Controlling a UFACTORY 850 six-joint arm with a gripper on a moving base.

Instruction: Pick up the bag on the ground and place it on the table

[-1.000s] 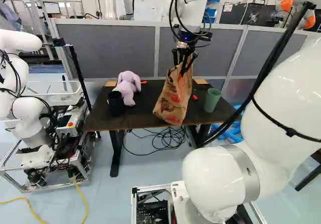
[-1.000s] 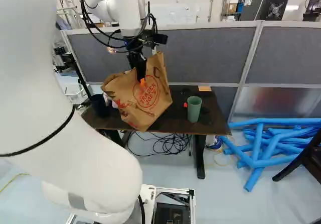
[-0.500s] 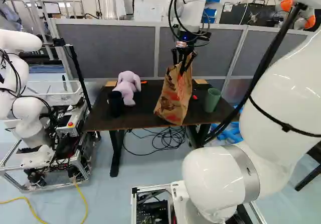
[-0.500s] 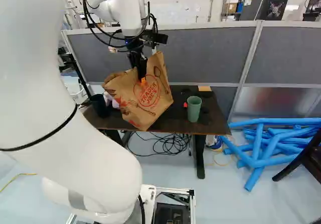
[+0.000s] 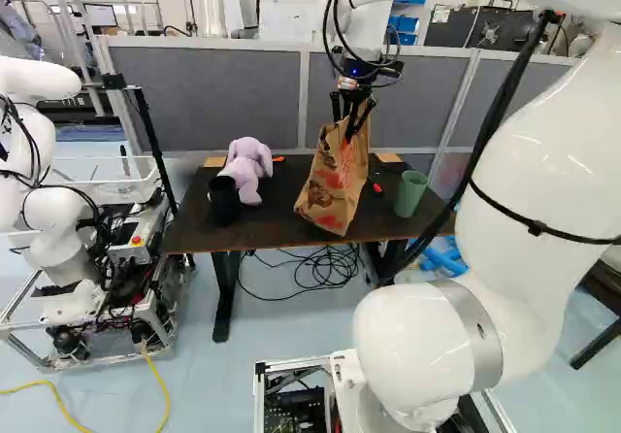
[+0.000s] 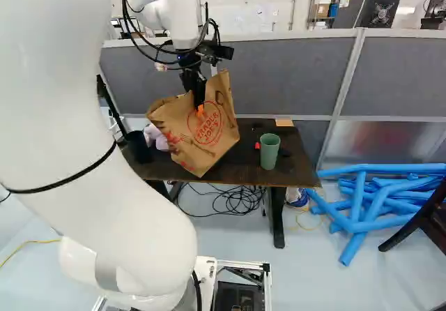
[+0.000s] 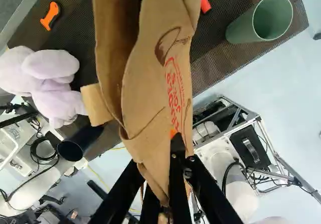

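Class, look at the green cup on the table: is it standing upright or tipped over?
Upright: the green cup stands on the table with its open rim uppermost in both base views.

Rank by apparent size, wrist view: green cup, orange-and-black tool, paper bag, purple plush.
1. Paper bag, by far
2. Purple plush
3. Green cup
4. Orange-and-black tool

Left base view: on the table (image 5: 277, 224), mug (image 5: 223, 202) and plush toy (image 5: 248, 166) sat left of the bag (image 5: 333, 192), tumbler (image 5: 409, 195) right.
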